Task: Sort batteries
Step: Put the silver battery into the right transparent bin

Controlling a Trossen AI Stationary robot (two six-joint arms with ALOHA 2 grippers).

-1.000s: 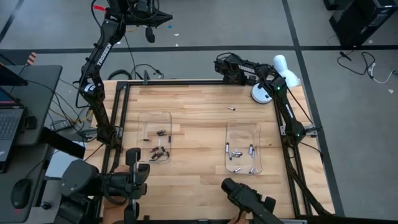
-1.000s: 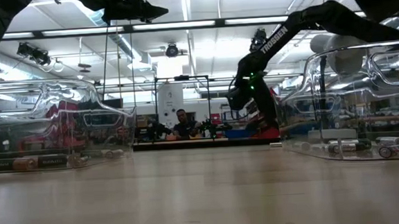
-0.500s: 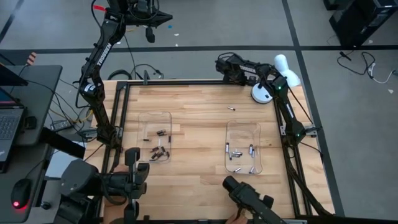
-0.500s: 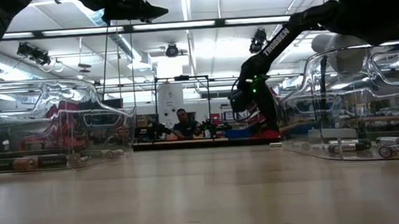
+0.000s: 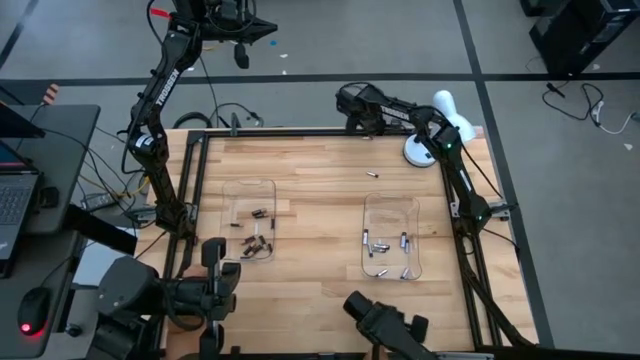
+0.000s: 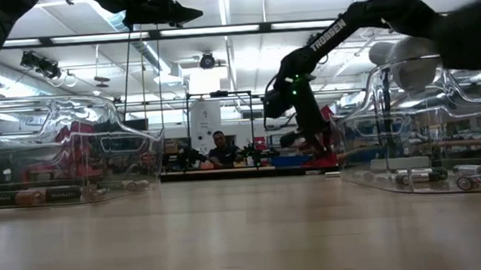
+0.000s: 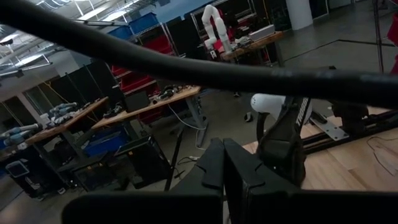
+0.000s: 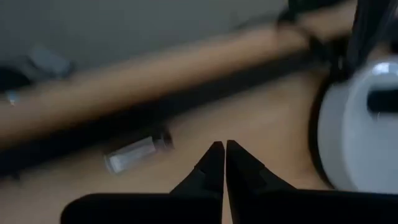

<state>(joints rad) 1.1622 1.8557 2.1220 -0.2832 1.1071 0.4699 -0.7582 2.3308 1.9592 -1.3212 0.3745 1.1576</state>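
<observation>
Bright ceiling strips; right wrist view motion-blurred; soft shadows.

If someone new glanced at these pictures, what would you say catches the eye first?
Probably the two clear trays: the left tray holds dark batteries, the right tray silver batteries. Next, two stray batteries lie on the bare wood near the far edge, with the right pincer shut above that edge.

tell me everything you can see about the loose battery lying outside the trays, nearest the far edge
The loose battery is a tiny short cylinder, silver-grey with one darker end as the right wrist view shows it. It lies on its side on the bare wooden table, near the far edge, apart from both clear trays. Nothing touches it; the right gripper, shut, hangs close by without holding it.
</observation>
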